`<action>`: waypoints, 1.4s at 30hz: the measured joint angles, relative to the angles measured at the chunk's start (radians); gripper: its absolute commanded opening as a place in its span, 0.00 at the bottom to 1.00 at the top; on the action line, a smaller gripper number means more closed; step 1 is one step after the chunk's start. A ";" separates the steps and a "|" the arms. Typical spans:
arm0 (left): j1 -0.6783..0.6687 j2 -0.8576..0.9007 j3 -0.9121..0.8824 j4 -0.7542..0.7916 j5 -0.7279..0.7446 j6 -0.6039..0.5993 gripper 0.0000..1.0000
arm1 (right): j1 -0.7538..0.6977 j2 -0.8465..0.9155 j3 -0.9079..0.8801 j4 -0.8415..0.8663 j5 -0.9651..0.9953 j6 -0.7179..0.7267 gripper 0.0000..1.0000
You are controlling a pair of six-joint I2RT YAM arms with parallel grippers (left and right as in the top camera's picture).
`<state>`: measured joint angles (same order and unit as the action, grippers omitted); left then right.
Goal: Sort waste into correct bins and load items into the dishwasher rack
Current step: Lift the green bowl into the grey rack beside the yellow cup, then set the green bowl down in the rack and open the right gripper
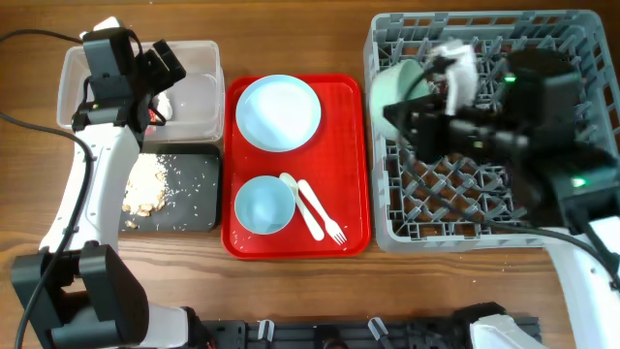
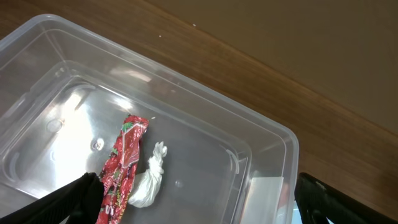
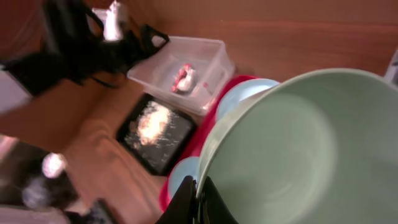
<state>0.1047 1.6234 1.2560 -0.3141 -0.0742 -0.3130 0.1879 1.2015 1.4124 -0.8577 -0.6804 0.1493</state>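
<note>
We pinch the round mint green plastic bowl [image 3: 292, 162].
It looks light and slippery; our right gripper [image 3: 199, 188] clamps its rim, left gripper [image 2: 199, 198] gapes open.

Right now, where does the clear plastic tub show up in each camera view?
Overhead: the clear tub at top left, directly above the black tray.
Left wrist: the tub fills most of the frame, seen from above.
Right wrist: the tub sits upper middle, beyond the mint green bowl.
Shared landmark: the red wrapper lying in it, plain in both wrist views; overhead, the left arm hides it.
</note>
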 measured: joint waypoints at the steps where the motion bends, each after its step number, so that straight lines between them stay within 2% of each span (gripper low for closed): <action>1: 0.000 0.000 0.000 0.000 0.000 0.000 1.00 | -0.067 -0.005 -0.029 -0.003 -0.074 0.000 0.04; 5: 0.000 0.000 0.000 0.000 0.000 0.000 1.00 | -0.301 0.066 -0.237 0.106 -0.470 -0.041 0.04; 8: 0.000 0.000 0.000 0.000 0.000 0.000 1.00 | -0.384 0.154 -0.370 0.194 -0.674 -0.070 0.04; 13: 0.000 0.000 0.000 0.000 0.000 0.000 1.00 | -0.434 0.335 -0.524 0.339 -0.842 -0.098 0.04; 17: 0.000 0.000 0.000 0.000 0.000 0.000 1.00 | -0.436 0.414 -0.534 0.351 -0.879 -0.113 0.04; 28: 0.000 0.000 0.000 0.000 0.000 0.000 1.00 | -0.483 0.418 -0.534 0.342 -0.803 -0.090 0.30; 38: 0.000 0.000 0.000 0.000 0.000 0.000 1.00 | -0.488 0.431 -0.534 0.319 -0.725 -0.106 0.32; 42: 0.000 0.000 0.000 0.000 0.000 0.000 1.00 | -0.518 0.431 -0.534 0.315 -0.724 -0.109 0.36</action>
<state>0.1047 1.6234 1.2560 -0.3138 -0.0742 -0.3130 -0.3298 1.6325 0.8780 -0.5426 -1.4044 0.0402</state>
